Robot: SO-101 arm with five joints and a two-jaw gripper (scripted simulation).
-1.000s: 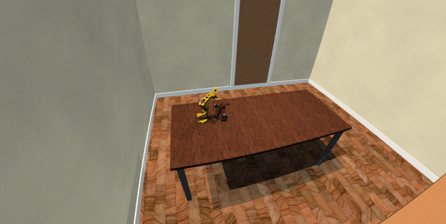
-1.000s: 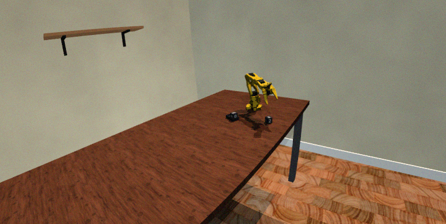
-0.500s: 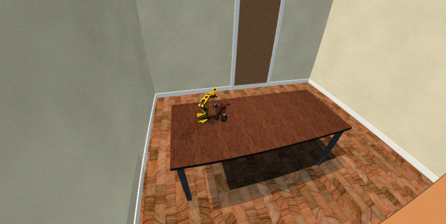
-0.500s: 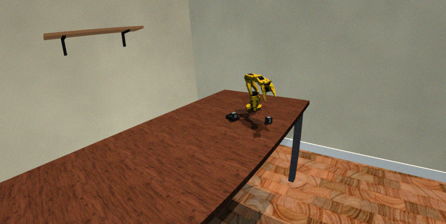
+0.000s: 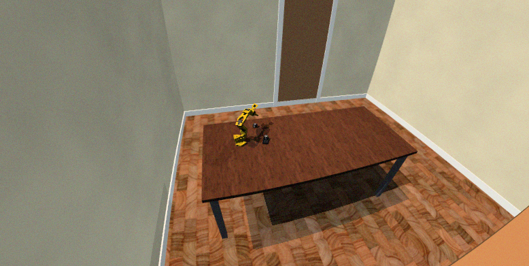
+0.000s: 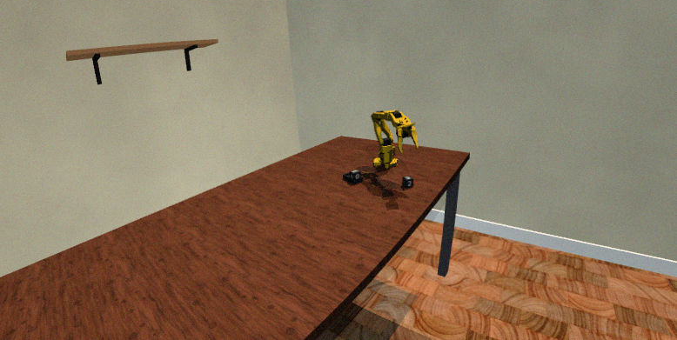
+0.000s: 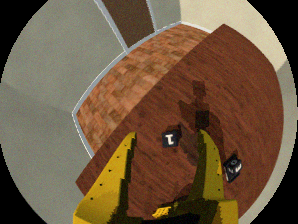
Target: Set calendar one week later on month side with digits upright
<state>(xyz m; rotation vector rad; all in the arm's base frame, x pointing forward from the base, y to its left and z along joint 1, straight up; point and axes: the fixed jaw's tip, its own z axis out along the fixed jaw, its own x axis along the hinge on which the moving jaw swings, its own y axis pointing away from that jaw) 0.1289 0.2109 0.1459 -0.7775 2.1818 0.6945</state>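
My gripper [image 5: 257, 115] [image 6: 409, 149] [image 7: 167, 133] is open and empty, high above the table. A loose dark cube [image 5: 255, 125] [image 6: 407, 182] [image 7: 170, 139] lies on the table away from the tray; in the wrist view it appears between and beyond the fingertips. Its top shows a white 1, and a side shows a 2 in the exterior view. The black tray [image 5: 265, 142] [image 6: 347, 177] rests on the table with another dark cube [image 5: 265, 137] [image 6: 355, 175] [image 7: 234, 163] on it. That cube seems to show a 0. The month's name cannot be read.
The brown table [image 5: 314, 141] [image 6: 212, 223] [image 7: 165, 107] carries the yellow arm's base [image 5: 239, 140] [image 6: 385, 162]. The loose cube is nearer a table edge than the tray is. The arm's shadow falls across the wood between cube and tray.
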